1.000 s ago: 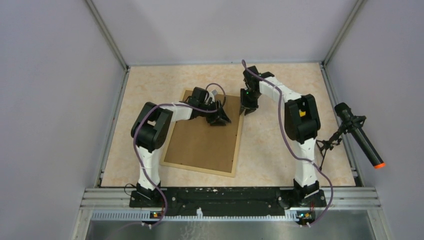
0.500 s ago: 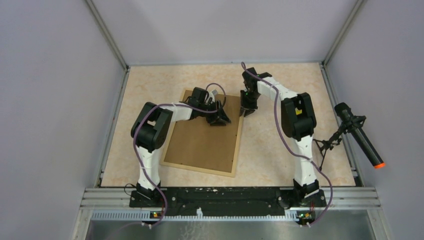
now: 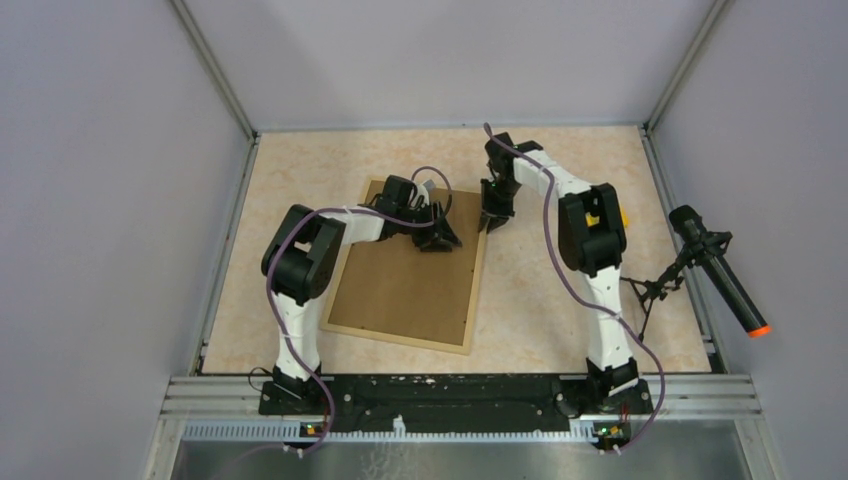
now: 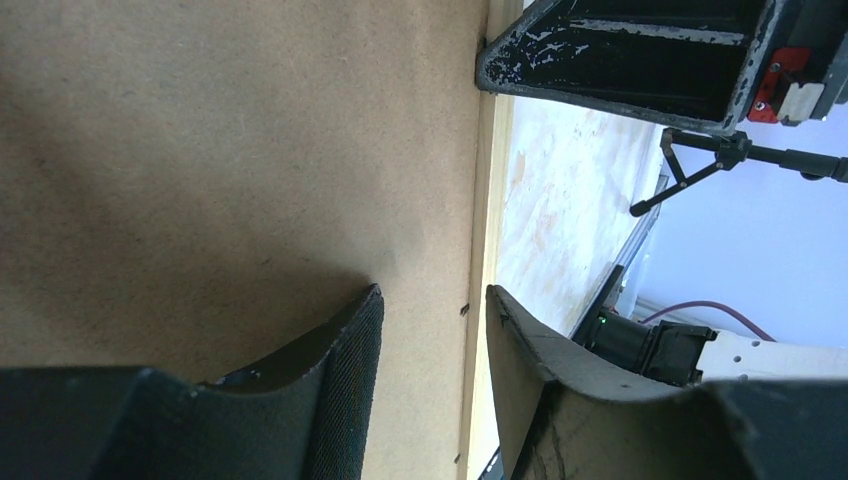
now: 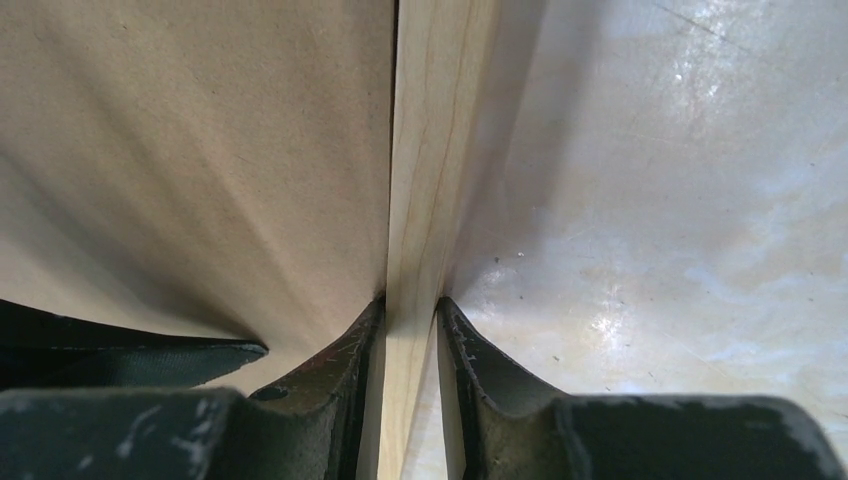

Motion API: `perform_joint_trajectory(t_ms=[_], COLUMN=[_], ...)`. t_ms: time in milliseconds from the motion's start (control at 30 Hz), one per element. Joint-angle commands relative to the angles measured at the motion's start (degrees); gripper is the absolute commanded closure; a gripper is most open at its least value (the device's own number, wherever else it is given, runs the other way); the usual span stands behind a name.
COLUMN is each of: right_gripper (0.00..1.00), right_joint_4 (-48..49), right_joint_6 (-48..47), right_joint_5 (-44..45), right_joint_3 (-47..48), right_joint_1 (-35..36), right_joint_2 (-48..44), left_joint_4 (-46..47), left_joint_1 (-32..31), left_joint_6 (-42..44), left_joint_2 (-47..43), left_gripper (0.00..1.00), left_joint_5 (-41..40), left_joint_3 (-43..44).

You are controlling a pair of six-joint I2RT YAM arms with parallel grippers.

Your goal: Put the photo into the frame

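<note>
The frame [image 3: 400,340] lies face down on the table, its brown board back up. The photo is hidden. My left gripper [image 3: 447,240] hovers low over the frame's far right part. In the left wrist view it [image 4: 433,292] is open: one finger is over the brown board [image 4: 220,150], the other just short of the light wood rail [image 4: 490,200]. My right gripper [image 3: 492,222] is at the frame's far right edge. In the right wrist view it [image 5: 411,302] is shut on the wood rail [image 5: 435,150], one fingertip against each side.
A black microphone [image 3: 722,272] with an orange tip stands on a small stand at the table's right edge. Grey walls enclose the marbled tabletop [image 3: 560,290] on three sides. My right gripper's body [image 4: 620,60] sits just beyond the left one.
My right gripper's jaws have narrowed onto the frame's rail and the right arm's elbow has shifted a little left. The left gripper and the frame have stayed put.
</note>
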Motion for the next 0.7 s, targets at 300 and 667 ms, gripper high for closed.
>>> perform_joint_trajectory(t_ms=[300, 667], right_gripper=[0.72, 0.54], right_joint_4=[-1.94, -1.48], right_joint_6=[-7.29, -4.78], right_joint_5=[8.12, -7.82], right_joint_3=[15.15, 18.53], right_joint_1=[-3.2, -2.71], right_joint_2=[18.53, 9.82], left_joint_4=[-8.56, -9.61], left_joint_1=[0.57, 0.32], left_joint_6=[5.25, 6.26], left_joint_2=[2.91, 3.88], left_gripper=[0.5, 0.5], left_joint_5=[-8.36, -9.05], left_joint_3=[-3.95, -3.21])
